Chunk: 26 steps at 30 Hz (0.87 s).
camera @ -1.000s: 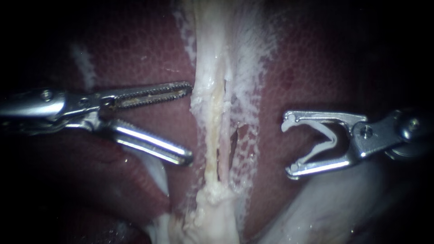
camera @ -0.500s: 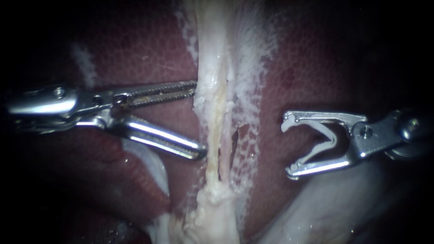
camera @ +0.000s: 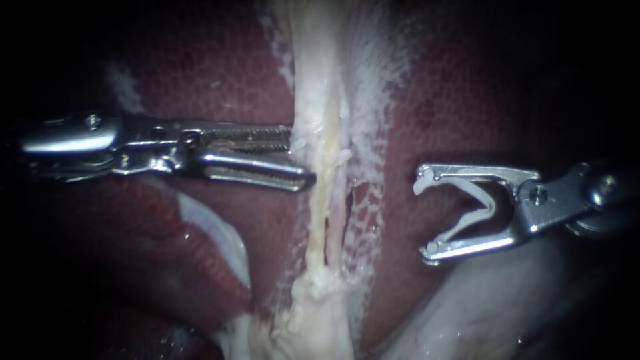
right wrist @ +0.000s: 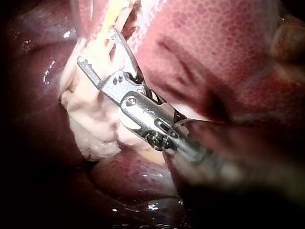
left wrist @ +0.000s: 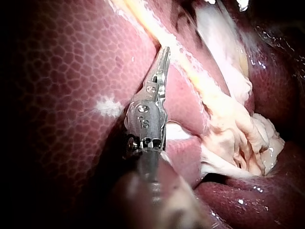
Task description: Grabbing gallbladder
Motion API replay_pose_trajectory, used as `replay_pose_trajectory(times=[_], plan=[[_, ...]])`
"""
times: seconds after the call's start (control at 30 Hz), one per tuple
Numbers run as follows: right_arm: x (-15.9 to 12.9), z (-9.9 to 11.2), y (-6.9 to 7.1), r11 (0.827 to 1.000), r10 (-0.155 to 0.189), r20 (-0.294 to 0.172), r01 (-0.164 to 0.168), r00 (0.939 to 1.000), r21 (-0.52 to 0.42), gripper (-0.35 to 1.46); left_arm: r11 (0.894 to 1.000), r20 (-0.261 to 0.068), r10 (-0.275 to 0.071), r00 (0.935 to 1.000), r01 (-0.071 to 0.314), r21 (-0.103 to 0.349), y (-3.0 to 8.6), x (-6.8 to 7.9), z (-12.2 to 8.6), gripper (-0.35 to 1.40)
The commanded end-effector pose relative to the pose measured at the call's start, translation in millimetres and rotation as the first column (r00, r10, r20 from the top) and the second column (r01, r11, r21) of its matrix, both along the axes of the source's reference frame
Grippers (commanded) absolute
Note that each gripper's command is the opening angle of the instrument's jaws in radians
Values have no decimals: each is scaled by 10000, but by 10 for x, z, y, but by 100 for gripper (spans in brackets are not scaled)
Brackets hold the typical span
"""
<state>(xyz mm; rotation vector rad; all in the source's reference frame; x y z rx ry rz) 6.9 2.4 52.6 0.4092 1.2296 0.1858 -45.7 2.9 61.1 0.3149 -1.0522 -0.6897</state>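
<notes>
Item: pale cream, wet, stringy band of gallbladder [camera: 319, 100], running upright down the middle between mottled dark-red lobes of liver [camera: 213, 73]. Judged soft, light, slippery and easily torn, so best taken on its thicker left edge, not the frayed white webbing. Steel, serrated left instrument [camera: 301, 157]: hand narrow, both jaws touching that edge. Right instrument [camera: 423, 217], well apart: hand spread around a white V-shaped clip [camera: 483, 207].

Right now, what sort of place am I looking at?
Likely a surgical robot's practice bench: mottled dark-red liver, a pale tissue band running down it, and the slender left instrument and right instrument, which carries a white clip.
</notes>
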Motion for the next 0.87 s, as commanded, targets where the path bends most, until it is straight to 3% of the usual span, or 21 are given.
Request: replay_pose_trajectory(times=[0.03,0.33,0.87], plan=[[0,0,0,10000,-1,0,1,10000,-1,60,9999,-63,-11,10000,11,144,0,1,-2,-35],[-1,0,0,10000,-2,-1,2,10000,-1,60,9985,-286,-166,9995,180,520,-4,4,-8,-35],[-1,0,0,10000,-4,-2,4,10000,-1,60,9976,-378,-274,9989,297,626,-8,3,-11,-35]])
